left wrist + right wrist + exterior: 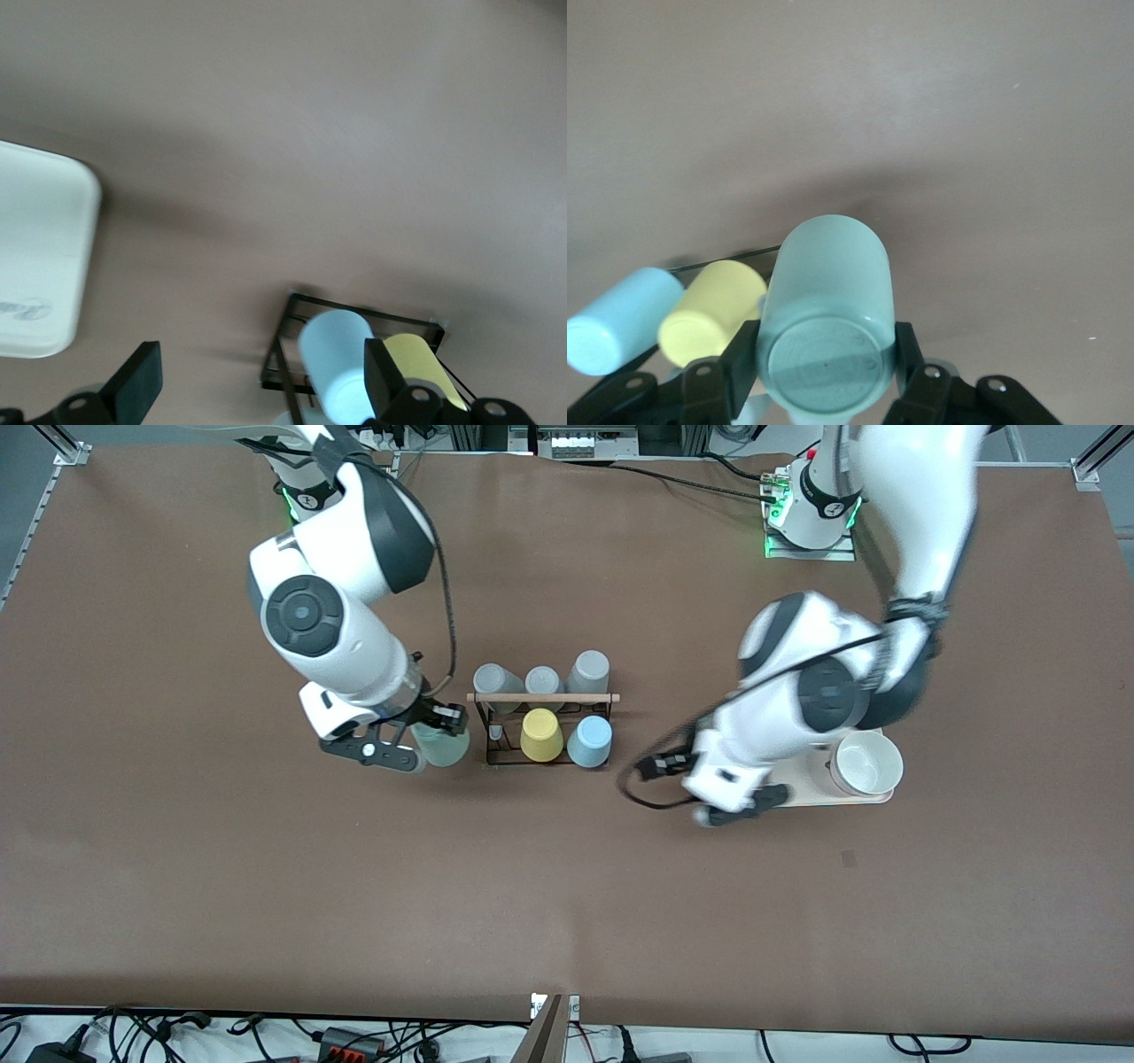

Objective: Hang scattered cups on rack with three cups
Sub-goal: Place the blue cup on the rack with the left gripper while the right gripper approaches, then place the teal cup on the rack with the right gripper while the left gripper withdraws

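My right gripper (422, 739) is shut on the pale mint green cup (443, 747) and holds it just beside the right arm's end of the black wire rack (493, 755). In the right wrist view the fingers (741, 361) clamp the mint cup (829, 292), its base toward the camera. The light blue cup (590, 741) sits upside down on the rack beside a yellow cup (541, 735). The wooden rod (542, 698) runs across the top. My left gripper (742, 804) is open and empty (261, 390), over the table between the rack (289, 351) and the tray, facing the light blue cup (340, 361).
Three grey cups (542, 680) sit on the rack's row farther from the front camera. A cream tray (808, 786) with a white bowl (866, 763) lies toward the left arm's end, partly under the left arm. It also shows in the left wrist view (40, 257).
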Action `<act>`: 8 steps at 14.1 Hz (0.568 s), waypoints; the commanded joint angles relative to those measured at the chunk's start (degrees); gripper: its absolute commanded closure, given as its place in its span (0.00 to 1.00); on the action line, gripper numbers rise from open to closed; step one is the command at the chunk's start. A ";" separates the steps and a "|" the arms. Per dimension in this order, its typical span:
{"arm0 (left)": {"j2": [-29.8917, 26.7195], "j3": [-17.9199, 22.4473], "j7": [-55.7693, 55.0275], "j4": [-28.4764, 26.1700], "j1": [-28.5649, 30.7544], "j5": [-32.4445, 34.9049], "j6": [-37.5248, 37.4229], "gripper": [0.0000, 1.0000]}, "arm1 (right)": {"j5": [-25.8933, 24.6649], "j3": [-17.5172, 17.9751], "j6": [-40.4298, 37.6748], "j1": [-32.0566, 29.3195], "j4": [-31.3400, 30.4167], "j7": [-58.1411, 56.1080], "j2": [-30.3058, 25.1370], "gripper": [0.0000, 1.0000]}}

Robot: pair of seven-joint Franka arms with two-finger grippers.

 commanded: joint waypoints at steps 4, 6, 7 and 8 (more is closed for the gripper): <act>-10.81 -0.47 9.13 -1.43 8.93 4.38 -15.52 0.00 | -0.31 -0.37 0.09 3.86 3.56 4.00 4.30 0.68; -13.88 -0.12 10.74 -1.17 10.96 4.47 -18.70 0.00 | -1.62 -0.37 0.26 4.92 3.48 4.36 5.18 0.68; -15.64 -0.47 11.18 -1.08 13.58 4.47 -20.19 0.00 | -2.58 -0.37 0.53 5.36 3.30 4.45 5.80 0.68; -16.18 -0.91 12.66 -1.08 15.26 4.47 -21.68 0.00 | -3.03 -0.37 1.75 5.53 3.30 5.06 6.67 0.68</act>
